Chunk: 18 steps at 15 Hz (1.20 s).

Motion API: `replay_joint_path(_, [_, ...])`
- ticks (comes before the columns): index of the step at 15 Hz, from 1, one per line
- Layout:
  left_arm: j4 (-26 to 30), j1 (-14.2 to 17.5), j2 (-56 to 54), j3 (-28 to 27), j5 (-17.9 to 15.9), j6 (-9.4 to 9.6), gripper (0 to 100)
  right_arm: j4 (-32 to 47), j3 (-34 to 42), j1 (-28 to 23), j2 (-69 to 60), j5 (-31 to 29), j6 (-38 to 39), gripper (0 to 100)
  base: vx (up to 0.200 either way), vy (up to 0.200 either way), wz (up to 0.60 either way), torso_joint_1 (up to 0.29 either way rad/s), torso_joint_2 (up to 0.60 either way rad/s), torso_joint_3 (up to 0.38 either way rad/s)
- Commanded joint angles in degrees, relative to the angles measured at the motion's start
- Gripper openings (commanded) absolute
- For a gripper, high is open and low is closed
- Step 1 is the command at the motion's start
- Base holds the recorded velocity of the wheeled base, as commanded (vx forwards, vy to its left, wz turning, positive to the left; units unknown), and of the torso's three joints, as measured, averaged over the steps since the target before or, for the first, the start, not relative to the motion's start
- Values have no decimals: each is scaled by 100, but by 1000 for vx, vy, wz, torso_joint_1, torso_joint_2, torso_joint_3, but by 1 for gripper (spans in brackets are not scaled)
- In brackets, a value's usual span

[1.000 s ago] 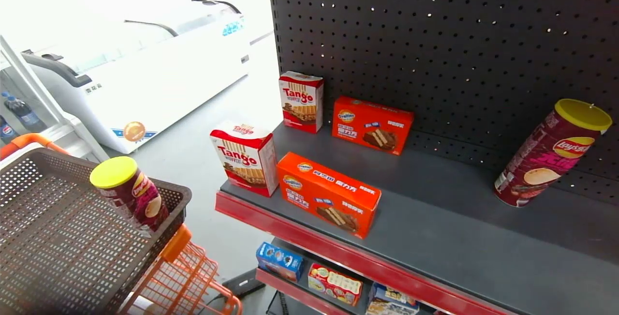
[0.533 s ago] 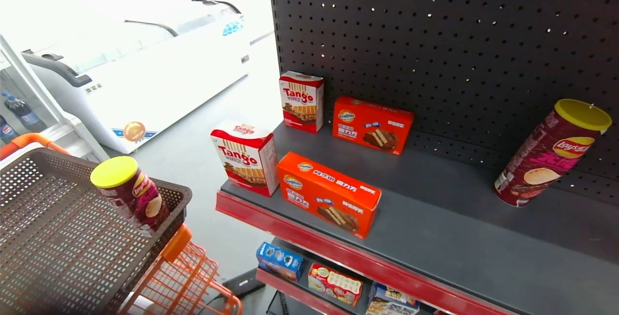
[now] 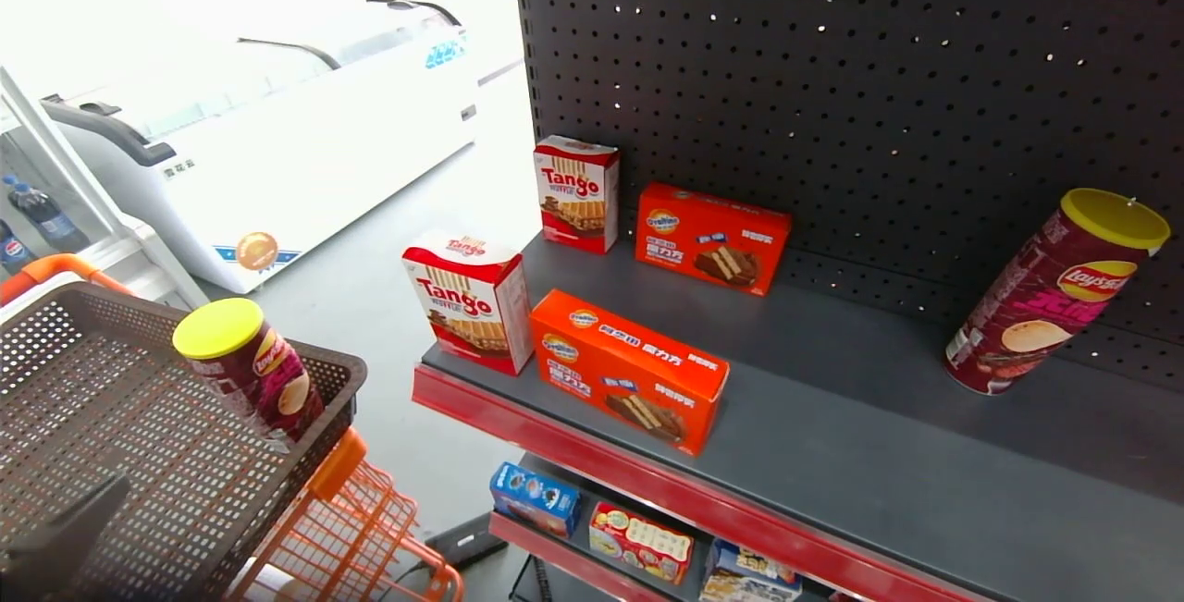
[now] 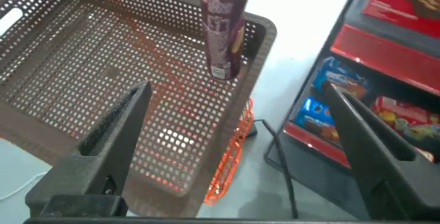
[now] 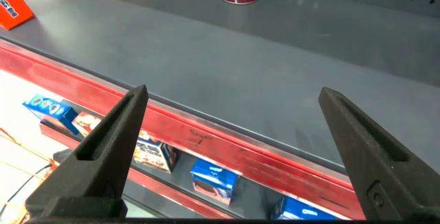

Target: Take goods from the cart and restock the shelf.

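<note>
The chip can (image 4: 223,28) is seen upright in the basket (image 4: 69,66) (by its corner), ahead of the left tool (image 4: 235,90), spread empty; the right tool (image 5: 232,92) is held released over the shelf (image 5: 289,52).

Brand logos on boxes (image 3: 470,301) and cans (image 3: 248,363)

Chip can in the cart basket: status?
Both open: left gripper over the basket, right gripper over the shelf. Chip can upright in basket corner, ungripped. Nothing between it and left gripper.
</note>
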Motion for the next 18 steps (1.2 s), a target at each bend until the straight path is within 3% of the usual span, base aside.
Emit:
replay_joint_path(1, [-1098,838,1748,9,-769,20,100,-1,0,0,-2,7,-1,100,0,0,0,0,0,0])
replay_joint_path(2, [-1098,838,1748,9,-769,20,100,-1,0,0,-2,7,-1,100,0,0,0,0,0,0])
replay_joint_path(5, [-2557,794,3084,123,-866,266,100,-1,0,0,-2,-2,-1,100,0,0,0,0,0,0])
replay_joint_path(7, [-3832,733,3867,378,-954,362,100,-1,0,0,-2,7,-1,100,0,0,0,0,0,0])
replay_joint_path(8, [-4315,689,4315,475,-971,573,100,-1,0,0,-2,-2,-1,100,0,0,0,0,0,0])
replay_joint_path(9, [-4517,698,4499,501,-971,644,100,-1,0,0,-2,7,-1,100,0,0,0,0,0,0])
replay_joint_path(10, [-5238,671,5071,510,-971,661,100,-1,0,0,-2,7,-1,100,0,0,0,0,0,0])
replay_joint_path(13, [-6143,663,6002,281,-971,644,100,-1,0,0,-2,7,-1,100,0,0,0,0,0,0])
replay_joint_path(17, [-6609,575,6855,-281,-971,582,100,-1,0,0,-2,7,-1,100,0,0,0,0,0,0])
replay_joint_path(18, [-6785,487,7127,-562,-971,477,100,-1,0,0,-2,7,-1,100,0,0,0,0,0,0])
